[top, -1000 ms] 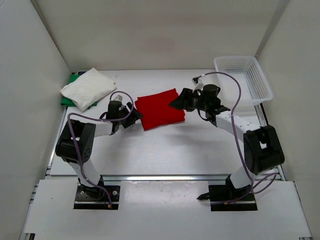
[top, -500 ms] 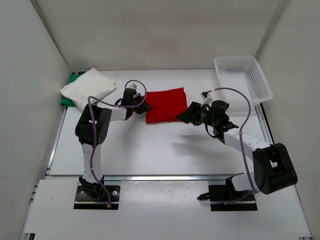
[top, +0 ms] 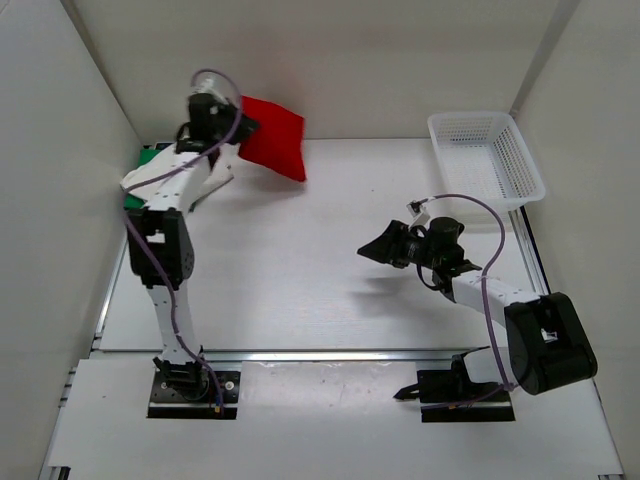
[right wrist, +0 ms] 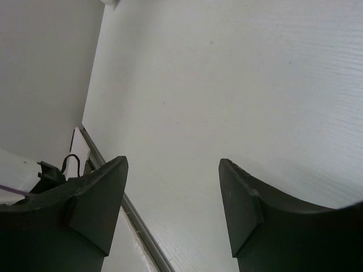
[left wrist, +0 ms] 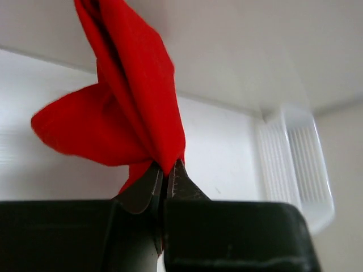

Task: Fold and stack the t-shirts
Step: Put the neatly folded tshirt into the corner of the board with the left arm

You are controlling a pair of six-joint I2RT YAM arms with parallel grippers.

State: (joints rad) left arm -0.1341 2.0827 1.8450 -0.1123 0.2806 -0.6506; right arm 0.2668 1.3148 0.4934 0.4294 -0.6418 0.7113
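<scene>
A folded red t-shirt point(top: 273, 137) hangs in the air at the back left, pinched at one edge by my left gripper point(top: 236, 128), which is raised high. In the left wrist view the red t-shirt point(left wrist: 127, 107) rises from between the shut jaws of the left gripper point(left wrist: 167, 170). Beneath that arm a folded white t-shirt point(top: 148, 182) lies on a green one point(top: 130, 200) at the table's back left corner. My right gripper point(top: 372, 249) stands open over the bare table at mid right, and in its wrist view the right gripper point(right wrist: 173, 164) has nothing between its fingers.
A white mesh basket point(top: 487, 155) stands at the back right corner; its rim also shows in the left wrist view point(left wrist: 295, 164). White walls close in the table on three sides. A metal rail point(top: 330, 354) runs along the near edge.
My left gripper has shut on the red t-shirt and lifted it from the table's middle up and back to the left. My right gripper has drawn back toward the near right, still open.
</scene>
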